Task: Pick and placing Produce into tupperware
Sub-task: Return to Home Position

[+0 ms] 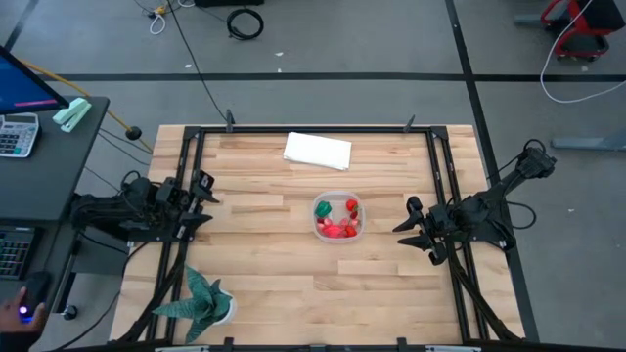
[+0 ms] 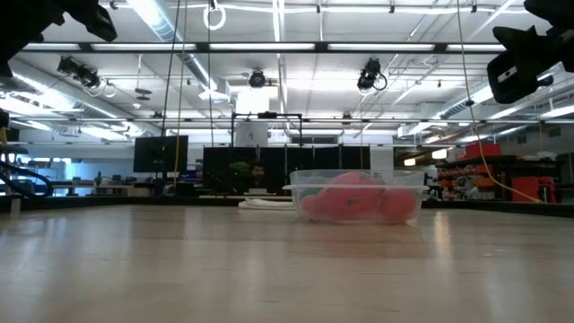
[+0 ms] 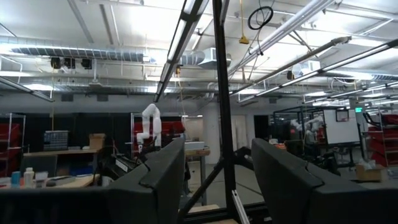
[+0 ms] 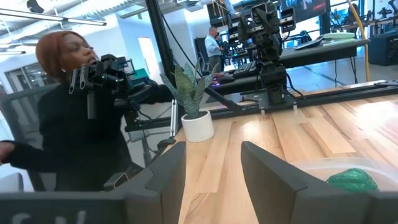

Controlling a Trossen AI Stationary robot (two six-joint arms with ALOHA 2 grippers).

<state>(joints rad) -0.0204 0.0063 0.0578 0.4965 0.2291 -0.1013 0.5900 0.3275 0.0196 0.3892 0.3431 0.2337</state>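
Note:
The clear tupperware (image 1: 337, 217) stands on its base near the middle of the table, holding the red and pink produce (image 1: 340, 229) and a green piece (image 1: 324, 208). The low view shows the tupperware (image 2: 357, 195) with the red produce (image 2: 352, 203) inside. In the right wrist view its rim (image 4: 323, 168) and the green piece (image 4: 351, 179) show. My left gripper (image 1: 205, 200) hovers open at the table's left side, raised and aimed level over the room (image 3: 217, 180). My right gripper (image 1: 413, 227) is open, just right of the tupperware (image 4: 212, 168).
A white folded cloth (image 1: 317, 151) lies near the far edge. A spiky teal plant in a white pot (image 1: 202, 301) stands at the near left corner (image 4: 191, 106). A black frame runs along the table's edges (image 1: 440, 166). A person in black (image 4: 74, 124) sits beyond the near left corner.

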